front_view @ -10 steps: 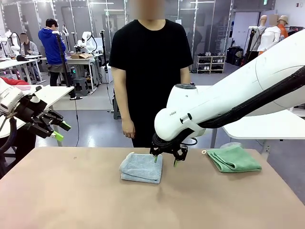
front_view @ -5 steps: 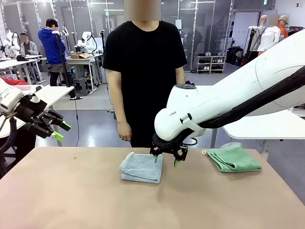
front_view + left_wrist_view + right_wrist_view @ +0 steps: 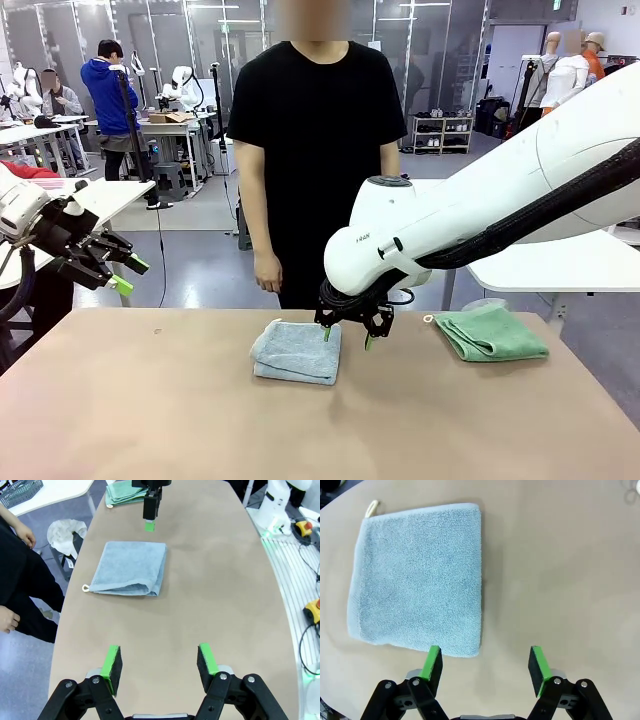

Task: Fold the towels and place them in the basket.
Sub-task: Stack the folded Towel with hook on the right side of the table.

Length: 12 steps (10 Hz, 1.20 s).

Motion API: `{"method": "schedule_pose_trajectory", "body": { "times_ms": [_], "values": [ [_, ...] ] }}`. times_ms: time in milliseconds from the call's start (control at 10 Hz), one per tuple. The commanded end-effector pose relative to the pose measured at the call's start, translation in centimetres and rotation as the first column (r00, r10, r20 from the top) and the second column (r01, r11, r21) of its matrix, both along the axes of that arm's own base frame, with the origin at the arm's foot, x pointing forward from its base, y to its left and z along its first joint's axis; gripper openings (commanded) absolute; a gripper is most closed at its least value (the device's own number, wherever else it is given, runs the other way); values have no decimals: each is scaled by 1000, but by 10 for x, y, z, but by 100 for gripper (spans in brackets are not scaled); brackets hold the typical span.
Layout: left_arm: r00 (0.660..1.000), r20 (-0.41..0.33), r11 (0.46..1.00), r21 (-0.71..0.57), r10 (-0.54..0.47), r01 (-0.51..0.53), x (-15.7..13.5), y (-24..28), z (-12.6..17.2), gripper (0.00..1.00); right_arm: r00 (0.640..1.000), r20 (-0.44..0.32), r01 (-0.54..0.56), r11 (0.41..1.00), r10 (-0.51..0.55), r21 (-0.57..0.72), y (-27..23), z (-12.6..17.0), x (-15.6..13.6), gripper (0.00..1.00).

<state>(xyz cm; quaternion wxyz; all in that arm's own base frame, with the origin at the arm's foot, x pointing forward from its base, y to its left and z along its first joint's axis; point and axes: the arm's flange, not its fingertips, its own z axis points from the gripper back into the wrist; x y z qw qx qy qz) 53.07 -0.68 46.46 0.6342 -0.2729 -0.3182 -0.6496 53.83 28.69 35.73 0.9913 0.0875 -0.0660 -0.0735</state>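
A: Item one, the grey-blue towel (image 3: 297, 351). We list it folded to a neat square, flat on the surface (image 3: 150, 420), mid-width and toward the person's side, loop tag at one corner.

B: Item two, the green towel (image 3: 490, 333). We have it folded as well, by the look of its layered edge, lying near the far right edge of the surface, well apart from the first.

A: Basket?

B: We see a mesh basket corner (image 3: 17, 490) on a side table in the left wrist view, too little of it to say which basket it is. We enter neither towel as placed.

A: Right claw (image 3: 346, 339): hanging just above the grey-blue towel's right edge, jaws wide apart, nothing between them. From its own camera one pad (image 3: 432, 663) sits over the towel's near corner, the other over bare surface.

B: Left claw (image 3: 128, 275): raised off the left side, clear of the surface, jaws wide, empty too.

A: Person (image 3: 315, 150): standing at the far side, arms down, hands off the towels.

B: Our reckoning: folding looks finished for both towels on the surface; what remains is picking up each one and putting it in the basket. The right claw seems set to take the grey-blue one first.
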Motion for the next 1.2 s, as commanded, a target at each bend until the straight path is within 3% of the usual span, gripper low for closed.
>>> {"method": "schedule_pose_trajectory", "body": {
  "times_ms": [0, 300, 500, 1100],
  "values": [
    [1000, 4, 1000, 2, 2, -2, 0, 0, 0, 76, 1000, 1, 1, 1000, -1, -3, 1, -1, 0, 87],
    [1000, 4, 1000, 2, 2, -2, 0, 0, 0, 76, 1000, 0, 0, 1000, 0, 0, 0, 0, 0, 87],
    [1000, 4, 1000, 2, 2, -2, 0, 0, 0, 76, 999, 47, 7, 1000, -9, 31, 11, -3, -1, 87],
    [1000, 4, 1000, 2, 2, -2, 0, 0, 0, 76, 998, 68, 14, 998, -18, 60, 21, -40, 25, 87]
  ]
}}
